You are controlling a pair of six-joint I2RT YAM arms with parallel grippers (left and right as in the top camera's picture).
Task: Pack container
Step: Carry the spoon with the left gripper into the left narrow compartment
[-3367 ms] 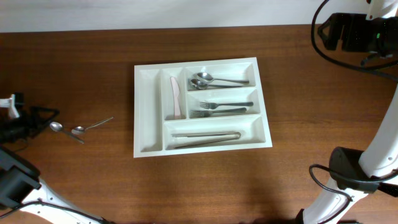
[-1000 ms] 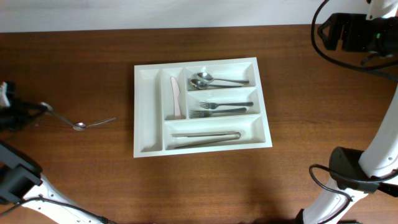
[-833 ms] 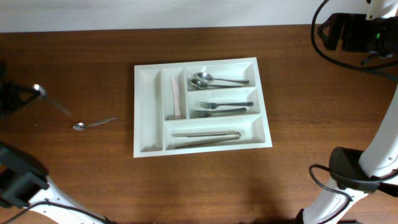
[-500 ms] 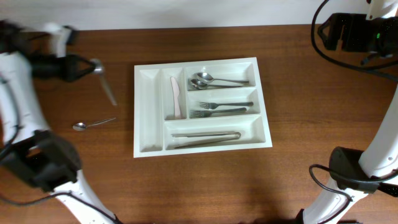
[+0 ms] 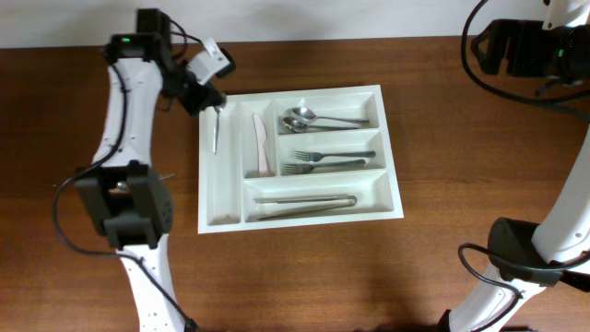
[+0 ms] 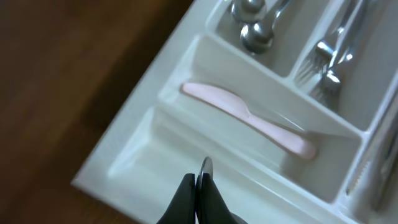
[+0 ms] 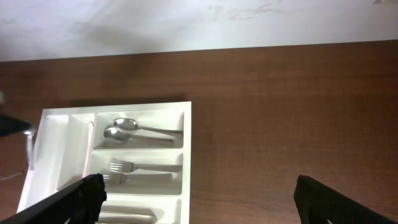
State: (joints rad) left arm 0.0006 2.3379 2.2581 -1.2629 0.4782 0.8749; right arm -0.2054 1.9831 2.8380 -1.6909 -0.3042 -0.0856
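Note:
The container (image 5: 218, 195) is a white five-compartment tray in the middle of the table. My left gripper (image 5: 209, 98) hovers over its top-left corner, shut on a thin metal spoon (image 5: 215, 132) that hangs above the empty leftmost narrow compartment (image 6: 140, 155). In the left wrist view the black fingers (image 6: 186, 193) pinch the metal edge of the spoon (image 6: 206, 167). My right gripper (image 7: 198, 184) is raised at the far right, away from the tray, its fingers spread wide with nothing between them.
A pink knife (image 5: 261, 146) lies in the second narrow compartment. Two spoons (image 5: 304, 118), two forks (image 5: 323, 160) and tongs (image 5: 304, 203) fill the long compartments. The left arm (image 5: 124, 138) stretches over the table left of the tray.
My left gripper swung from the table's far left edge up and rightward to the tray's top-left corner, carrying the spoon. The right arm stayed still.

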